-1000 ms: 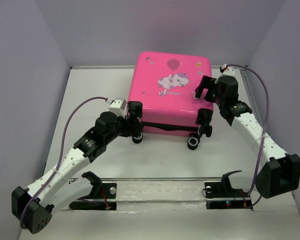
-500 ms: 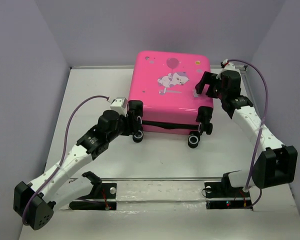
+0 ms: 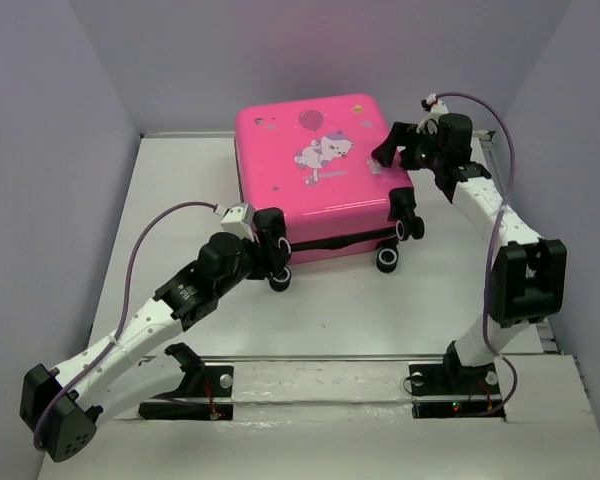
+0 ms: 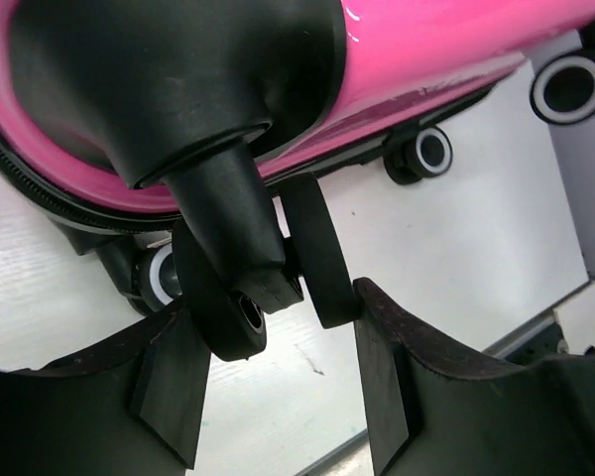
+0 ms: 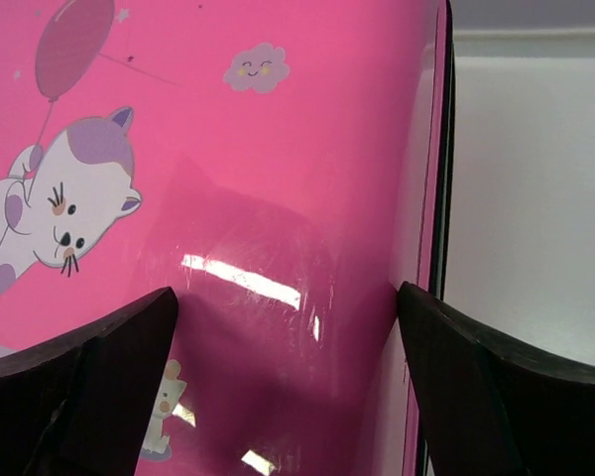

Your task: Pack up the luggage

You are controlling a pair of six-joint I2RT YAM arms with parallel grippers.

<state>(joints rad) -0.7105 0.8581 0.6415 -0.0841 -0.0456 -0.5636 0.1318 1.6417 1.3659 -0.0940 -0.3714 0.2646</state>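
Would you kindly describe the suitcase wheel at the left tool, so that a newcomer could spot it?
Find the pink luggage lying flat at the far side of the table. Along its near edge sit black wheels; the one meant is the leftmost caster, the only one between the left tool's closed fingers.

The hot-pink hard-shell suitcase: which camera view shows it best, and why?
Top external: the whole hot-pink hard-shell suitcase is in frame. Left wrist shows only its bottom edge and black wheels; right wrist only part of its printed lid.
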